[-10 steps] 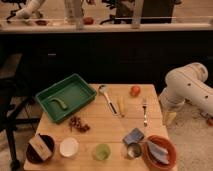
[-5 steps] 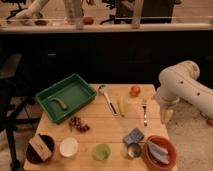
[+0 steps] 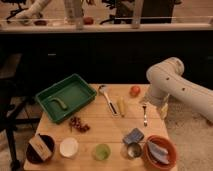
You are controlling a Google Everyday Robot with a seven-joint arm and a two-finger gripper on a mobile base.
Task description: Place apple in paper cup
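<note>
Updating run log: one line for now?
gripper: open, at wooden table right edge | small red-orange apple: on table, ungrasped | white paper cup: empty

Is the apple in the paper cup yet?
Out: the apple lies on the table, far from the empty paper cup; the gripper hangs by the table's right edge.

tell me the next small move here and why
Probably swing the end effector left and down over the apple. It hangs open by the right edge of the table, holding nothing, while the apple lies apart from it on the far side and the paper cup waits near left.
</note>
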